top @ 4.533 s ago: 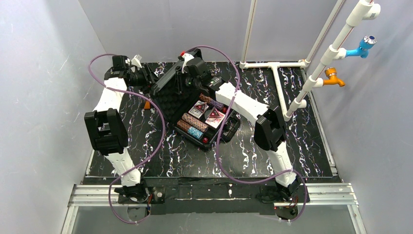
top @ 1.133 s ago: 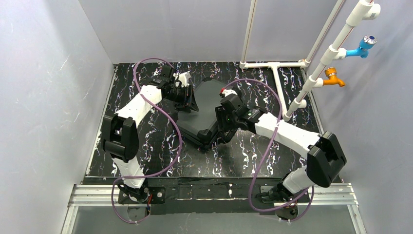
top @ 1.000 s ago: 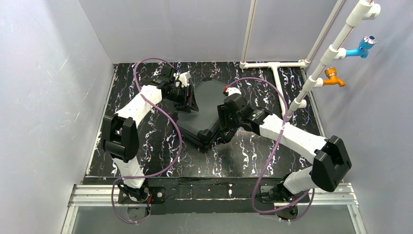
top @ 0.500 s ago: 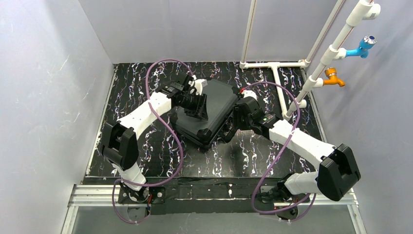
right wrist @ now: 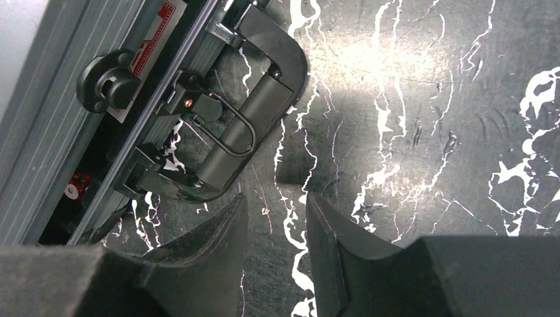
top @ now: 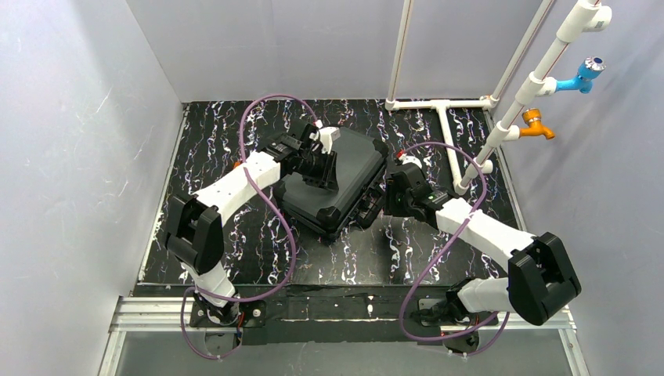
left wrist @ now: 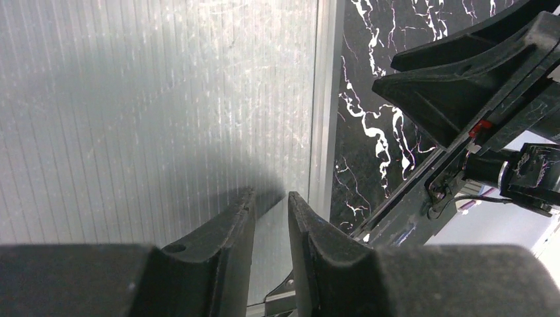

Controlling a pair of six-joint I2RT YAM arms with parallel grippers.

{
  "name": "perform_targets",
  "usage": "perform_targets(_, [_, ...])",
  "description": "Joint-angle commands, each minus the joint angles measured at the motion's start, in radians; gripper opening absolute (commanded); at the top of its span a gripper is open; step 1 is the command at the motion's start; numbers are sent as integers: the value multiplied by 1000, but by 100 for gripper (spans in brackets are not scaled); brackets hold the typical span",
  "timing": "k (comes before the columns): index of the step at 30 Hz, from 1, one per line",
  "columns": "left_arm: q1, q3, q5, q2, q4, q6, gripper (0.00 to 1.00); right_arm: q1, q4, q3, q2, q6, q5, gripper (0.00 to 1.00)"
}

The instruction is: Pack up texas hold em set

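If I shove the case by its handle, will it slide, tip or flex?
The case looks like hard plastic, so it probably won't flex. Lying flat and wide on the table, it should slide rather than tip. The handle seems hinged and may fold first; the gap beside it hints the case isn't latched.

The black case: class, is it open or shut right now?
Nearly shut: the case has its lid down, but the right wrist view shows a gap beside the handle. Latched or not: cannot tell.
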Motion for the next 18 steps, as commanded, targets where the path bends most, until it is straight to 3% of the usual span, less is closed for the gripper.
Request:
perform_targets(1, [-20,-14,3,2,21,4,23,-9,70,-11,2,10,-35,45])
perform_targets(18, [-48,-55,11,57,59,3,8,-24,120,-44,69,3,-62,41])
